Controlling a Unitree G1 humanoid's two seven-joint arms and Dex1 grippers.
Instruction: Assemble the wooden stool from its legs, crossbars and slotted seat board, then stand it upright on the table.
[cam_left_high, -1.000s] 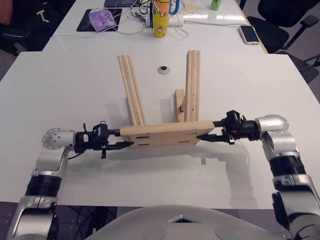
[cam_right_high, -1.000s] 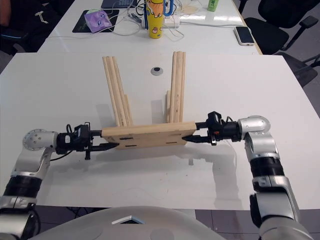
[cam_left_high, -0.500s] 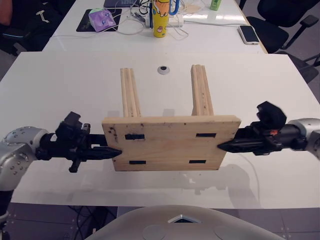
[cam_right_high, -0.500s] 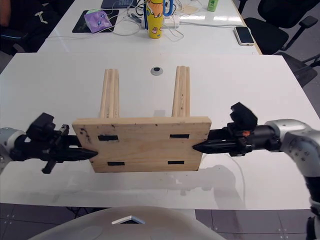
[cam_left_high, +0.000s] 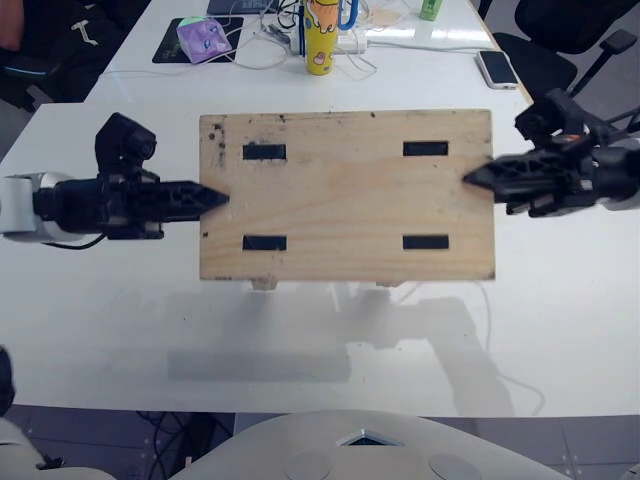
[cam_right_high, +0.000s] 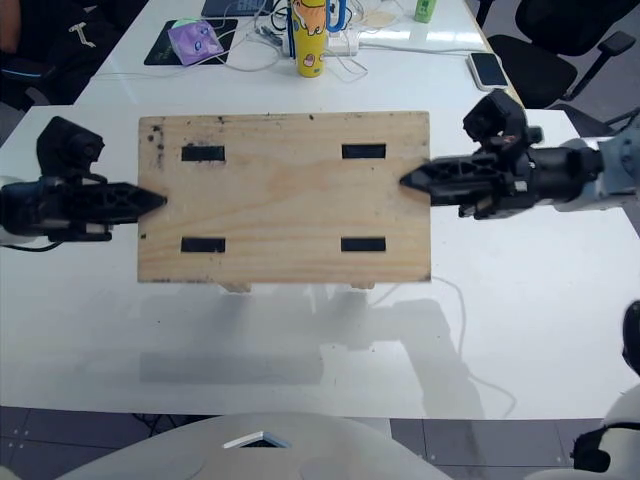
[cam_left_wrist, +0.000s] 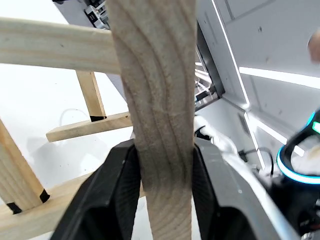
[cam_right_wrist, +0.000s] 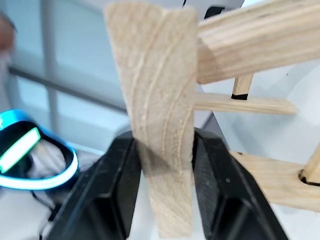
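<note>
From where I stand, the wooden stool (cam_left_high: 345, 200) is held between the two arms above the white table (cam_left_high: 100, 330), its shadow lying on the tabletop nearer the robot. The head cameras look straight down on the slotted seat board (cam_right_high: 285, 195), level and broadside, with four dark slots (cam_left_high: 264, 152) cut through it. From up there the legs are almost wholly hidden; two pale stubs (cam_left_high: 263, 284) just peek out under the near edge. The left gripper (cam_left_high: 218, 198) meets the board's left short edge and the right gripper (cam_left_high: 470, 179) meets the opposite one, but these views don't settle how tightly. The wrist cameras do that — in the left wrist view the black fingers (cam_left_wrist: 117, 195) are clenched on either face of the board's end grain, and in the right wrist view that arm's fingers (cam_right_wrist: 120, 190) pinch the other edge the same way. Those close views also take in the underside: a leg (cam_left_wrist: 50, 42) running off the board, and thinner crossbars (cam_right_wrist: 245, 103) joined between the legs. Whether the feet touch the table I cannot tell. On the farther desk stand a yellow cup (cam_left_high: 320, 45) and a phone (cam_left_high: 497, 68).
</note>
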